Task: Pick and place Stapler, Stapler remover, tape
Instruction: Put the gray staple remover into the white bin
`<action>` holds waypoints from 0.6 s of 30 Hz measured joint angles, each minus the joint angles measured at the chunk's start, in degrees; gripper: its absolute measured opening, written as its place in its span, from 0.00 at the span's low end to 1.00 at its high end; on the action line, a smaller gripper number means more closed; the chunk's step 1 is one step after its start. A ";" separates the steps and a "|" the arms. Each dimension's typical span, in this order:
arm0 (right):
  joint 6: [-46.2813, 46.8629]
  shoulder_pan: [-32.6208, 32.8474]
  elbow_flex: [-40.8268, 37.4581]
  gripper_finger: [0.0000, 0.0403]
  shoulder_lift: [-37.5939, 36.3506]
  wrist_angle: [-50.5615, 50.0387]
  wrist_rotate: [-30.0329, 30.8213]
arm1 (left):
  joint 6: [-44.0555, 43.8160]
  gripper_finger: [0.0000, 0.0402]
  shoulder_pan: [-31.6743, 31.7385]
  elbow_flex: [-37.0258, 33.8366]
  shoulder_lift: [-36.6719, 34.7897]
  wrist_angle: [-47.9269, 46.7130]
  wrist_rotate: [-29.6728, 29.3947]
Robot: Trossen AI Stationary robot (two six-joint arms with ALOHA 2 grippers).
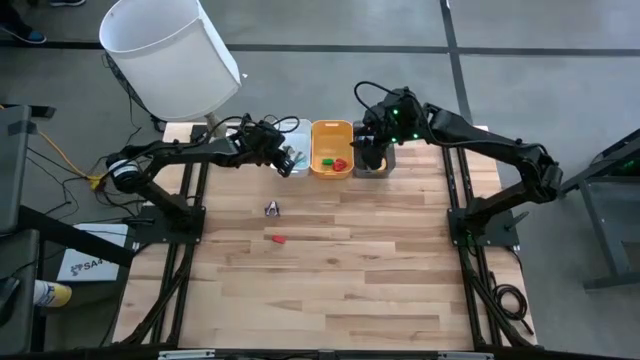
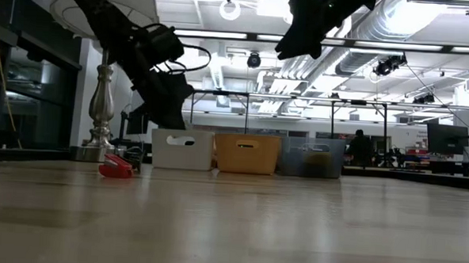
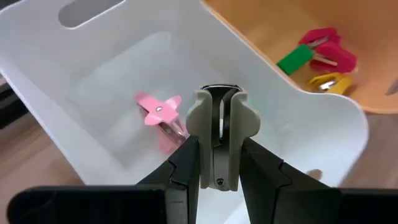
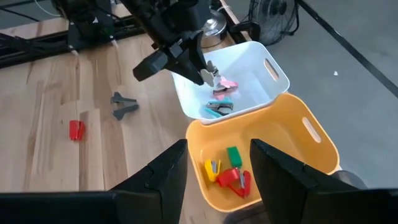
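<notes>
Left tool (image 3: pixel 217 155), clamped on a grey stapler remover (image 3: pixel 219 118), hangs over the white bin (image 3: pixel 323 124) at the surface's far edge. We judge sorting partly done: a red stapler (image 1: pixel 278 239) and grey remover (image 1: pixel 271 208) remain mid-surface. Right tool (image 4: pixel 214 171) waits apart above the grey bin.

The wooden table (image 1: pixel 330 270) carries three bins (image 1: pixel 331 150), a grey remover (image 1: pixel 271 208) and a red stapler (image 1: pixel 278 239).

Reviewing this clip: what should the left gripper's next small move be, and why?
Probably open the left gripper: it is shut on a grey staple remover over the white bin, where a pink one already lies.
</notes>
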 joint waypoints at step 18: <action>-0.07 0.00 0.00 0.41 0.02 -1.62 -0.01 | -0.62 0.41 -0.15 0.00 1.66 0.90 0.17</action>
